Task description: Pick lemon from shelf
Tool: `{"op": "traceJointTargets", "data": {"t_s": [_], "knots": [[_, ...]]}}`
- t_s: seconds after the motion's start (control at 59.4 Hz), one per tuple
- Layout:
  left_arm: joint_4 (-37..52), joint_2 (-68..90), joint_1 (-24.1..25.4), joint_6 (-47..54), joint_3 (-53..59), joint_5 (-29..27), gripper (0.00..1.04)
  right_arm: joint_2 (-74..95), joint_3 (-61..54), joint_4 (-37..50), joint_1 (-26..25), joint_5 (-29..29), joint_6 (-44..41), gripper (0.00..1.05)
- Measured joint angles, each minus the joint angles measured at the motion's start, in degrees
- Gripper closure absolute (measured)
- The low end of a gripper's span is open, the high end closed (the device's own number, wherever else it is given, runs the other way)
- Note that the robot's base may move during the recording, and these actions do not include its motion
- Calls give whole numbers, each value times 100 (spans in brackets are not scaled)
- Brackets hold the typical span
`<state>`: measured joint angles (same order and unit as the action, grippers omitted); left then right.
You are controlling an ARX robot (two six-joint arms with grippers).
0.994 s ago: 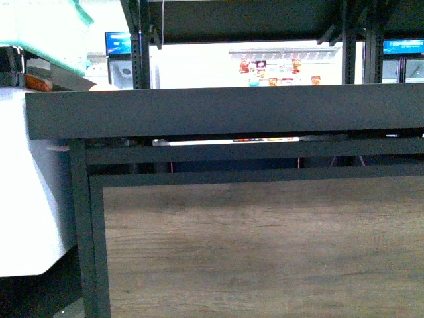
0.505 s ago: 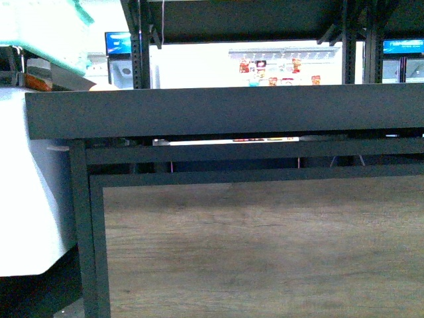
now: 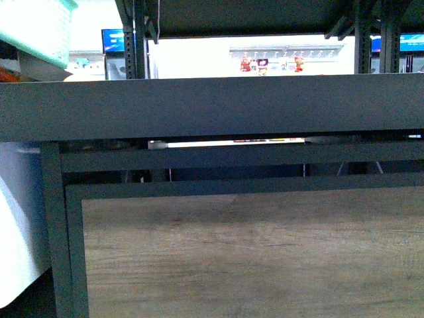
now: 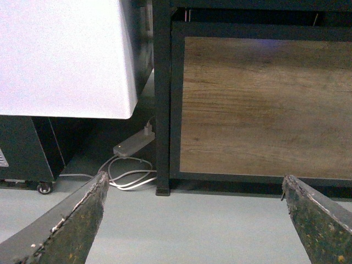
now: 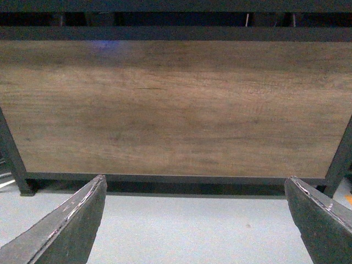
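Facing the shelf [image 3: 212, 106] with wood panel [image 3: 252, 252] over grey floor [image 4: 187, 236], left pincer [image 4: 193, 181] and right pincer [image 5: 195, 180] gape empty.

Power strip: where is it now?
In the left wrist view, the power strip lies on the floor between the white cabinet and the shelf.
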<state>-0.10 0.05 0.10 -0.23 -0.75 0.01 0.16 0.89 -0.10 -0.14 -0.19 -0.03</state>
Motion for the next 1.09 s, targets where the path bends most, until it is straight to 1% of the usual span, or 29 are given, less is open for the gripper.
{"op": "traceJointTargets", "data": {"t_s": [1.095], "knots": [[0, 0, 0, 0, 0, -2, 8, 0, 0, 0, 0, 2, 0, 7]]}}
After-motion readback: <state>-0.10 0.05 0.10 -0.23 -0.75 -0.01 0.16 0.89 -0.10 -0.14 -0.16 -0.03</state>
